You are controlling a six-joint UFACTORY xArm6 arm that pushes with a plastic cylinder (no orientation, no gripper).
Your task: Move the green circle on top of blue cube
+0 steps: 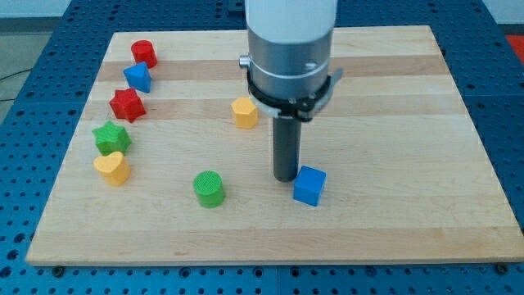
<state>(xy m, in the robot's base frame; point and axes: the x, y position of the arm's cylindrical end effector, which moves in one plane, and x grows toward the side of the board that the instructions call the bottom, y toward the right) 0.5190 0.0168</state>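
The green circle [209, 188] is a short green cylinder lying on the wooden board, below the middle and toward the view's left. The blue cube [309, 185] lies to its right, about a fifth of the view's width away. My tip [285, 177] is the lower end of a dark rod under a grey arm. It rests on the board just left of the blue cube, close to or touching its upper left edge. The green circle is well to the left of my tip.
A yellow hexagon-like block [244, 112] lies above my tip's left. Along the board's left side lie a red cylinder [144, 53], a blue triangle [138, 77], a red star [127, 105], a green star [110, 137] and a yellow heart [113, 168].
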